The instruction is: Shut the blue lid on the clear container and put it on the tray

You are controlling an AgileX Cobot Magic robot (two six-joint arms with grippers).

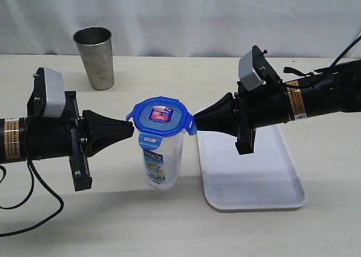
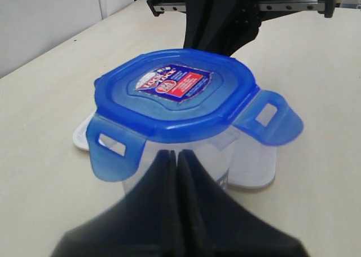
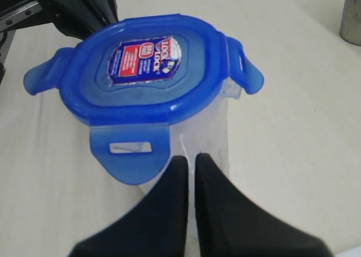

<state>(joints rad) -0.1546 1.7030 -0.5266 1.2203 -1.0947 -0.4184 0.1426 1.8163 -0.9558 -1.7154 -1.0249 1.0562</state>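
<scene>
A grey steel cup [image 1: 94, 57] stands well behind; your right arm covers the tray's [image 1: 254, 189] far end; the clear container [image 1: 162, 164] stands upright on the table just left of the tray, long axis vertical, blue lid [image 1: 161, 117] on top, sticker up; your left gripper [image 1: 131, 131] and right gripper [image 1: 195, 122], jaws pressed together, flank the lid; contact unclear.

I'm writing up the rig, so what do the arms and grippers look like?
Both arms are black. The left gripper and right gripper taper to black points. Each wrist carries a grey camera box, each forearm a tan label band; black cables trail behind.
</scene>
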